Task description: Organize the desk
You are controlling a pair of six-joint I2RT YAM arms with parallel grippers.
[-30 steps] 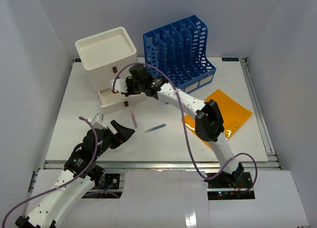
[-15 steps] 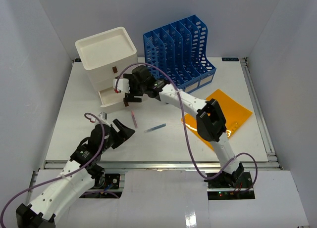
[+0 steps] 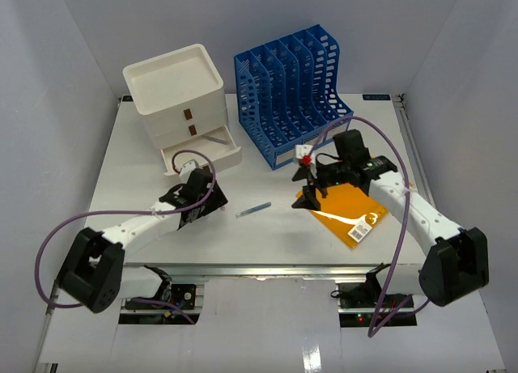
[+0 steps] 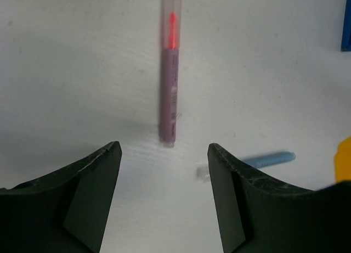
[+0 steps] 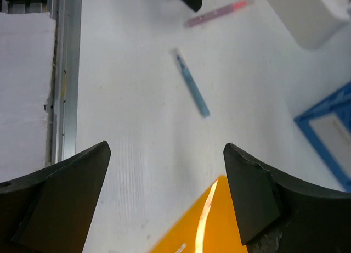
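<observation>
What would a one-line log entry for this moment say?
left gripper: open, near pink pen | right gripper: open, at orange folder corner | blue pen: on desk | drawer: open

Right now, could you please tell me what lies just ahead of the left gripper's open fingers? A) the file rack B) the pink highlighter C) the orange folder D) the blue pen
B: in the left wrist view the pink highlighter lies on the desk centred ahead of the left gripper, the blue pen off to the side.
</observation>
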